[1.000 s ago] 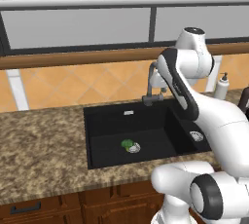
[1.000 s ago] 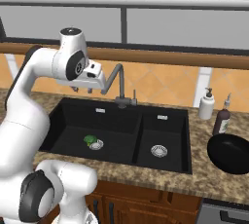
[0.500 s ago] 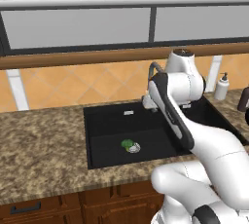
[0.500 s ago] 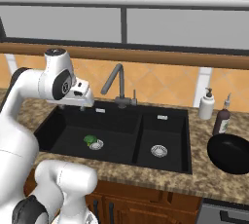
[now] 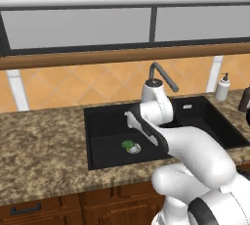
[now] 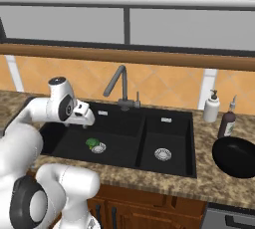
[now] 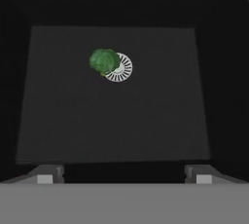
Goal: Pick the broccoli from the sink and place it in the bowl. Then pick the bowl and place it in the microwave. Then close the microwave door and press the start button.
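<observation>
The hand (image 7: pixel 124 174) has been lowered over the sink (image 5: pixel 105 121), fingers spread; the broccoli (image 7: pixel 103 61) is seen upper-left of centre.

Speckled granite surface (image 6: pixel 149 175) surrounds the basin cut-out. White soap dispenser (image 6: pixel 211 107) stands upright at the back right, dark brown bottle (image 6: pixel 227 122) just beside it. Tan tiled backsplash (image 6: pixel 164 86) behind, wooden ledge (image 6: pixel 149 56) above it. Brown cabinets (image 5: pixel 73 207) below, with a dark handle (image 5: pixel 24 209).
</observation>
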Tool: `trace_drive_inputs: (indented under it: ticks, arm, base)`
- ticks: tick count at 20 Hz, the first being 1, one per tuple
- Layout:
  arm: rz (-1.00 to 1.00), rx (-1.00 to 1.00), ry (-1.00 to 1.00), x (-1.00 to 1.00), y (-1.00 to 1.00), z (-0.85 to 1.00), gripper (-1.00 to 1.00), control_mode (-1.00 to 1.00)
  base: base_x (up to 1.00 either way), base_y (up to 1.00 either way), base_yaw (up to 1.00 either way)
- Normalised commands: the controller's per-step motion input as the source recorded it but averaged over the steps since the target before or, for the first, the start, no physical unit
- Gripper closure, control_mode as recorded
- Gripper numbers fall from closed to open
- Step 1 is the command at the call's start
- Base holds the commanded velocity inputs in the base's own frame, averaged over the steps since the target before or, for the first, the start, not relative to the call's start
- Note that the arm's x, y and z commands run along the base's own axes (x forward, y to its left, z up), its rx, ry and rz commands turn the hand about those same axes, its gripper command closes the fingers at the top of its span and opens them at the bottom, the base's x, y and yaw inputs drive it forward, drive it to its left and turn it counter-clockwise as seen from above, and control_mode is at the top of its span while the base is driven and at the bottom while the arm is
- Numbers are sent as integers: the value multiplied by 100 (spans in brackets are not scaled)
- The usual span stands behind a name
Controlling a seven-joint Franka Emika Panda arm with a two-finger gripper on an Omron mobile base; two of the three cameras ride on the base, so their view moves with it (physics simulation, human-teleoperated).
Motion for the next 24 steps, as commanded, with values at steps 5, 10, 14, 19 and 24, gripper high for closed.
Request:
trace_drive_inputs:
  ticks: [5, 10, 14, 19, 24]
  arm:
    - [0, -2, 8, 40, 5, -54, -100, -100]
    - [4, -4, 13, 35, 10, -49, -100, -100]
    - [3, -7, 10, 25, 14, -39, -100, -100]
    - [1, -3, 5, 25, 18, -27, -100, -100]
    - [0, 0, 0, 28, 12, -40, -100, -100]
  base:
    - [0, 0, 0]
    - [0, 0, 0]
    - [0, 0, 0]
    - [0, 0, 0]
    - [0, 0, 0]
